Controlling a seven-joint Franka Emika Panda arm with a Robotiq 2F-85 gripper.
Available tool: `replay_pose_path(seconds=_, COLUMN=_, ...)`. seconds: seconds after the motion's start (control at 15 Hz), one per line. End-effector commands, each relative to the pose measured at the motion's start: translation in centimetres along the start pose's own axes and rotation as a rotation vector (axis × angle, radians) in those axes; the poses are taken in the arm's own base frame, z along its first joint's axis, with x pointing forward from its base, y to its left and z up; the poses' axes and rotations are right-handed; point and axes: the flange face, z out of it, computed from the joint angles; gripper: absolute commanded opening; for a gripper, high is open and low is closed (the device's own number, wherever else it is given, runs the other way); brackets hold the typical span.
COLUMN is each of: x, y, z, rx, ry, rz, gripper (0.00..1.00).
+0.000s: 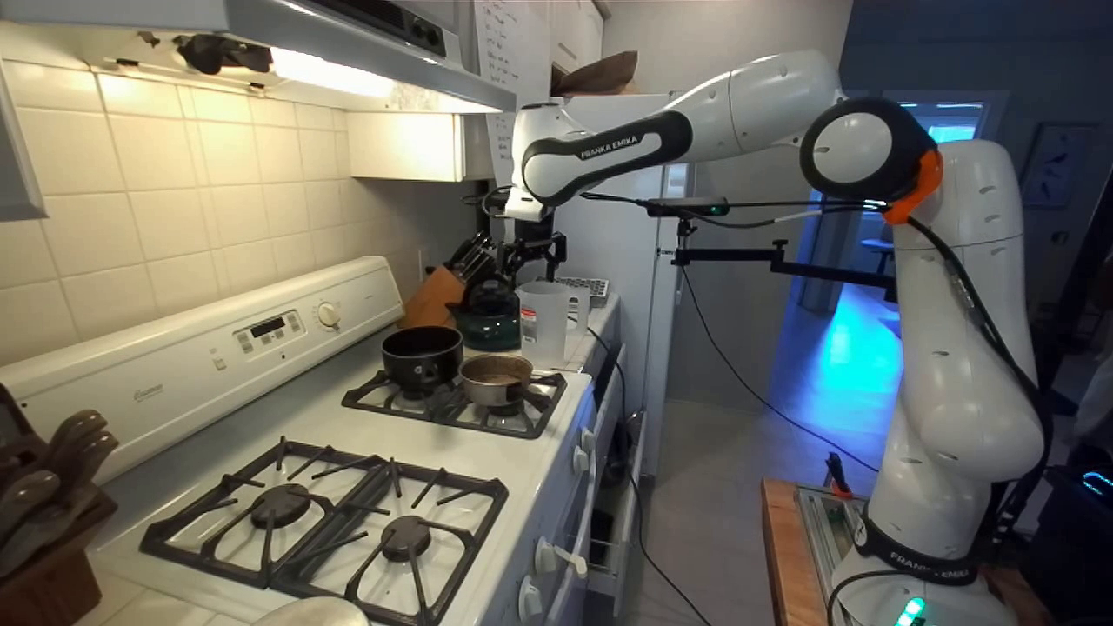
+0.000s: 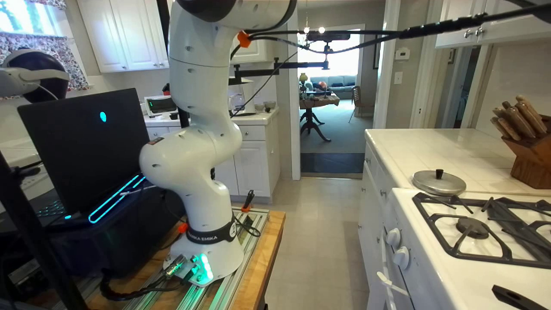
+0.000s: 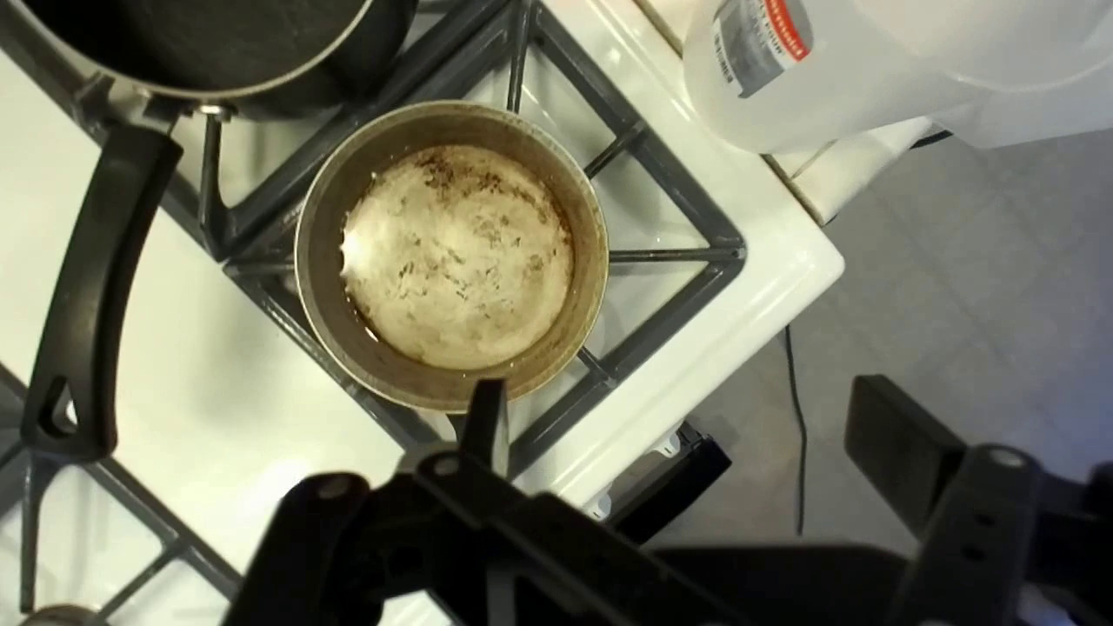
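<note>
So, the hand points down with its fingers well apart. Closest thing to it in the wrist view is a small pan with a stained bottom, sitting on the burner grate near a corner of the white cooktop surface. One finger overlaps the pan's rim there, but they don't touch. Right beside the pan is a black pot, and a cloudy plastic pitcher stands just past the edge. In an exterior view there's also a dark green kettle and a wooden knife block behind them.
</note>
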Motion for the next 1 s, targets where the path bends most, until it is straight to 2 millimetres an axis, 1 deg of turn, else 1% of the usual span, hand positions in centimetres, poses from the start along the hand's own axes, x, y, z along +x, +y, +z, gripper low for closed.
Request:
replay_pose_path(seconds=0.0, x=4.8, y=4.1, z=-0.8, rx=0.013, ry=0.056, rz=-0.161, gripper=1.00)
replay_pose_path(seconds=0.2, x=7.2, y=7.2, z=-0.9, rx=-0.012, ry=0.121, rz=-0.263, gripper=1.00)
replay_pose_path(seconds=0.33, x=9.2, y=10.2, z=-1.0, rx=-0.020, ry=0.153, rz=-0.336, gripper=1.00)
replay_pose_path(seconds=0.4, x=9.2, y=10.2, z=-1.3, rx=-0.012, ry=0.152, rz=-0.347, gripper=1.00)
replay_pose_path(seconds=0.47, x=9.2, y=9.8, z=-1.4, rx=0.000, ry=0.153, rz=-0.346, gripper=1.00)
replay_pose_path(seconds=0.53, x=9.4, y=10.9, z=-1.8, rx=-0.029, ry=0.146, rz=-0.305, gripper=1.00)
replay_pose_path(seconds=0.6, x=9.4, y=10.8, z=-2.0, rx=-0.025, ry=0.148, rz=-0.311, gripper=1.00)
replay_pose_path(seconds=0.67, x=9.3, y=10.5, z=-1.9, rx=-0.023, ry=0.148, rz=-0.307, gripper=1.00)
replay_pose_path(seconds=0.73, x=9.1, y=10.3, z=-1.5, rx=-0.017, ry=0.153, rz=-0.305, gripper=1.00)
replay_pose_path(seconds=0.93, x=9.0, y=10.0, z=-1.4, rx=-0.016, ry=0.154, rz=-0.300, gripper=1.00)
